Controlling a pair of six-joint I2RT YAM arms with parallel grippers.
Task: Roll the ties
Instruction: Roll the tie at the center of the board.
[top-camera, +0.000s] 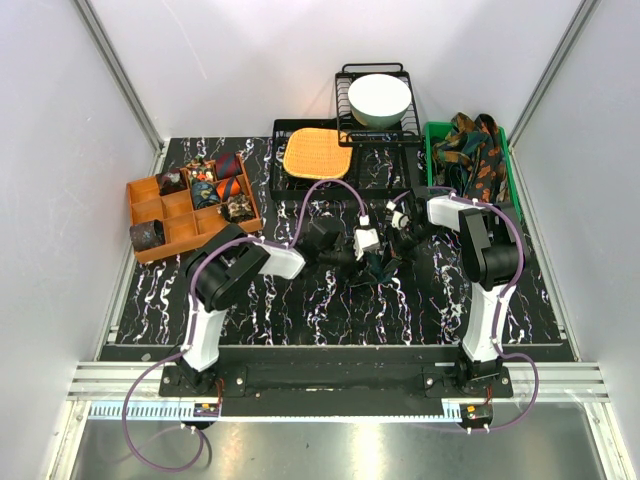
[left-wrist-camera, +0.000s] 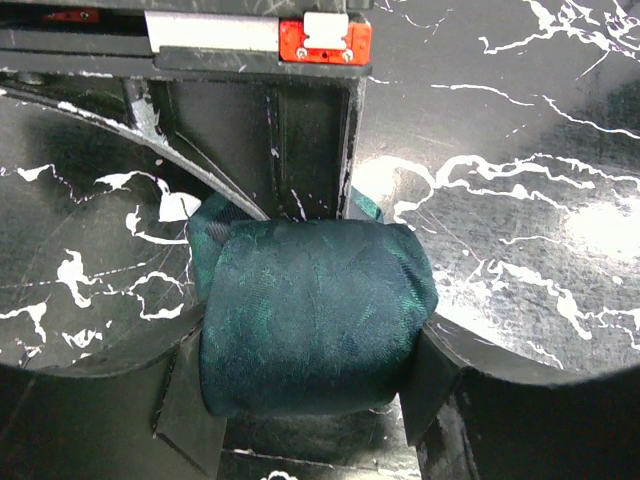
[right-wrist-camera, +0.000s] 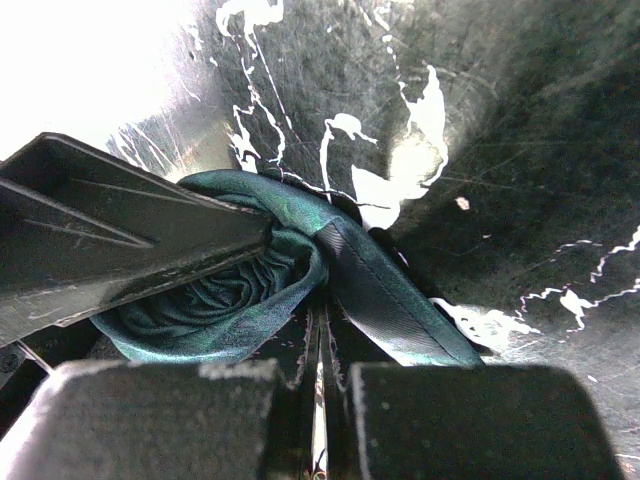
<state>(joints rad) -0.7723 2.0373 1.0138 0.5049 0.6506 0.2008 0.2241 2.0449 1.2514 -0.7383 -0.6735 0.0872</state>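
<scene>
Surface: black tabletop veined in white (top-camera: 300, 310), white walls on three sides; both arms are bolted at the near edge and reach in toward mid-table.
Left gripper (left-wrist-camera: 305, 385): fingers (left-wrist-camera: 185, 405) stand part-spread and clamp the teal tie (left-wrist-camera: 310, 320) between them, with contact on both sides.
Teal tie: wound into a short, fat coil lying crosswise between the left fingers at mid-table; a flat tail leaves the coil on the side facing the right fingers.
Right gripper (right-wrist-camera: 320, 400): fingers (right-wrist-camera: 440, 420) pressed together, tips at the fold where the tail leaves the coil; whether cloth is caught between them cannot be told.
Orange tray (top-camera: 150, 207): well off to the left of the left fingers; rolled ties (top-camera: 210, 185) sit in its far compartments, and one dark roll (top-camera: 148, 235) sits in a near-left compartment.
Green bin (top-camera: 430, 150): beyond the right fingers and to their right; patterned ties (top-camera: 475, 150) are heaped loose in it.
Wire basket (top-camera: 285, 185): beyond both sets of fingers, with an orange woven mat (top-camera: 316, 153) on top.
Wire rack (top-camera: 372, 68): farthest back, holding a white bowl (top-camera: 378, 98).
</scene>
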